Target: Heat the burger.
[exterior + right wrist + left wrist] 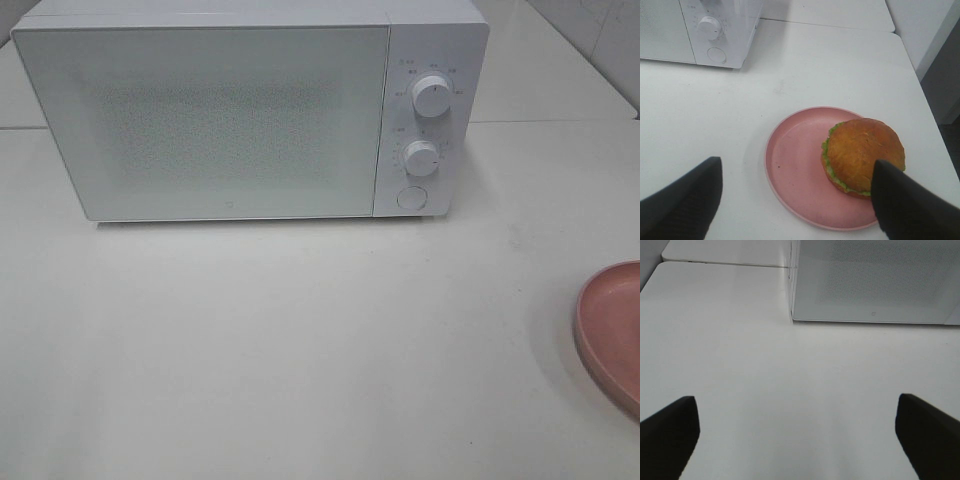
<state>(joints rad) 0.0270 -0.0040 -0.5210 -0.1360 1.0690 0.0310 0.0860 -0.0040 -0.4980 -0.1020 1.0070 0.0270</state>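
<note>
A white microwave (250, 110) sat with its door closed on a white table (300, 350). The burger (863, 154) rested on a pink plate (790, 170) (off-centre). Both the left gripper (797, 432) and right gripper (795, 200) hung spread apart, holding nothing.

The plate (612, 335) ran off the high view's right edge, so no burger showed there. A right finger (910, 210) hid part of the burger (862, 152). Dial markings were too small to read.

White microwave (240, 115) – door shut (two knobs, one button), pink plate (612, 335) – right table (300, 350) edge
</note>
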